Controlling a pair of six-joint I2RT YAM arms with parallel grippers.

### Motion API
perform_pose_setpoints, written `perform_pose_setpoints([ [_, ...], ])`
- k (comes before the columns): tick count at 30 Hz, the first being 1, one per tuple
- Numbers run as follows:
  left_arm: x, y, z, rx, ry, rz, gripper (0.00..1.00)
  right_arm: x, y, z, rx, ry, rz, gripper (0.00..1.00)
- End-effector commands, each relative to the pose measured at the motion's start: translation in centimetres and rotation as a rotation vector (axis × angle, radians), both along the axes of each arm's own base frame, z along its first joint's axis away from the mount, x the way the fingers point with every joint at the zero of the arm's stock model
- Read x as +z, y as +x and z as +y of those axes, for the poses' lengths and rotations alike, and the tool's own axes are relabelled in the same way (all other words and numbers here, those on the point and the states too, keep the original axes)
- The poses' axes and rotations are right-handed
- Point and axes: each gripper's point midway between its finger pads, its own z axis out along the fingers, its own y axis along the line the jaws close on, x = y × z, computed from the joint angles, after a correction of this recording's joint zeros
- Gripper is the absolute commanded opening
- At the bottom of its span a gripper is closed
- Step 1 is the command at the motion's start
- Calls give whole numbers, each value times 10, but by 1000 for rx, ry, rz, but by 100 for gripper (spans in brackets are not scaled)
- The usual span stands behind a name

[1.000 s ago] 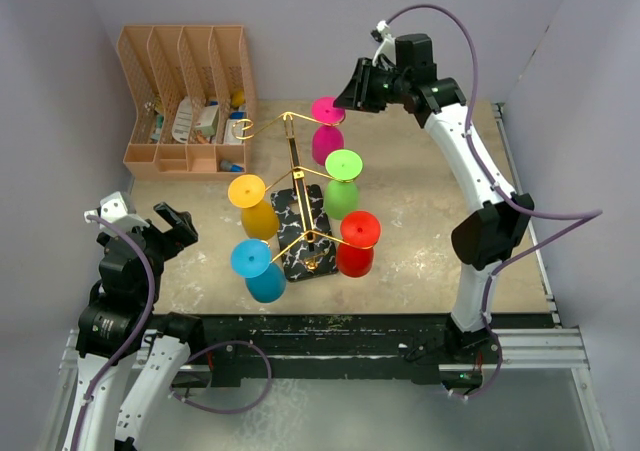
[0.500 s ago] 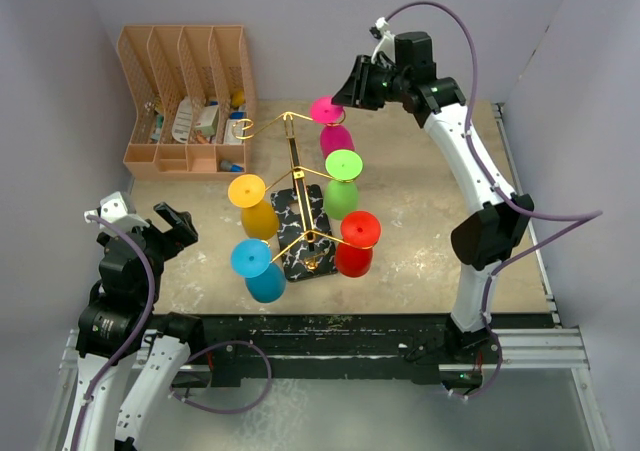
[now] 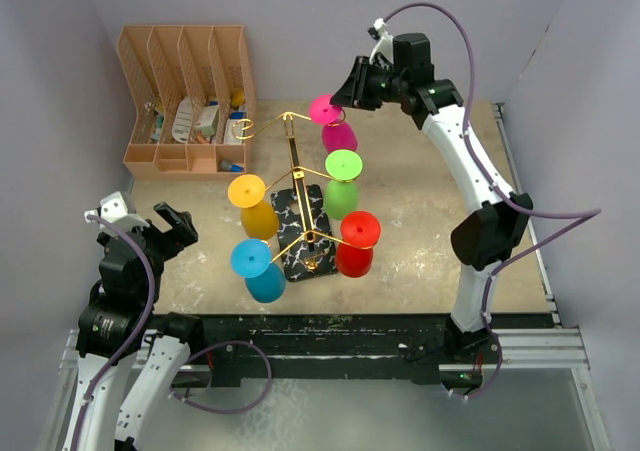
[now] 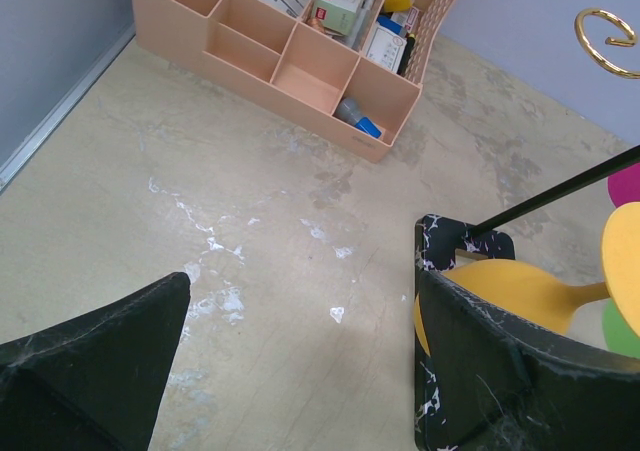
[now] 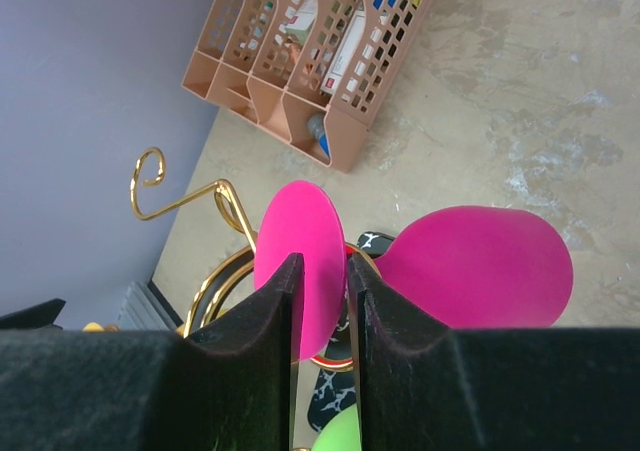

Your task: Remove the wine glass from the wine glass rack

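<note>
The gold wire wine glass rack (image 3: 292, 171) stands on a black marble base (image 3: 303, 233) mid-table. Yellow (image 3: 252, 206), blue (image 3: 258, 269), green (image 3: 342, 186) and red (image 3: 356, 243) glasses hang upside down from it. My right gripper (image 3: 346, 95) is shut on the round foot (image 5: 300, 241) of the pink wine glass (image 3: 338, 134) at the rack's far arm; its bowl (image 5: 480, 266) tilts to the right. My left gripper (image 3: 145, 226) is open and empty, high at the near left, with the yellow glass (image 4: 520, 291) behind its right finger.
A peach slotted organiser (image 3: 188, 96) with small items stands at the far left; it also shows in the left wrist view (image 4: 300, 61) and the right wrist view (image 5: 320, 61). An empty curled gold hook (image 5: 150, 171) sticks out towards it. Grey walls close in on three sides.
My right gripper has moved a little left onto the pink glass's foot and closed on it. The pink bowl has swung to the right. The left arm has not moved.
</note>
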Motion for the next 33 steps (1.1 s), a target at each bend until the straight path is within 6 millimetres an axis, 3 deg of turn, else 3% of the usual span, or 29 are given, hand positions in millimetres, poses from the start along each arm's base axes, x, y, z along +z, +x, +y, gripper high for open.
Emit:
perform_pose_setpoints([
  [1, 13, 3, -1, 0, -9, -38, 99, 39, -22, 10, 66, 67, -75, 26],
  [4, 13, 3, -1, -2, -9, -37, 99, 39, -24, 12, 71, 70, -70, 22],
  [10, 14, 3, -1, -1, -10, -39, 98, 37, -25, 12, 59, 90, -47, 0],
  [17, 14, 2, -1, -3, -10, -43, 98, 44, -22, 5, -4, 136, -62, 0],
  [25, 14, 2, -1, -1, -10, -43, 98, 41, -15, -17, -104, 243, -36, 0],
  [33, 14, 2, -1, -2, -10, -42, 98, 46, -22, -28, -102, 352, -26, 0],
])
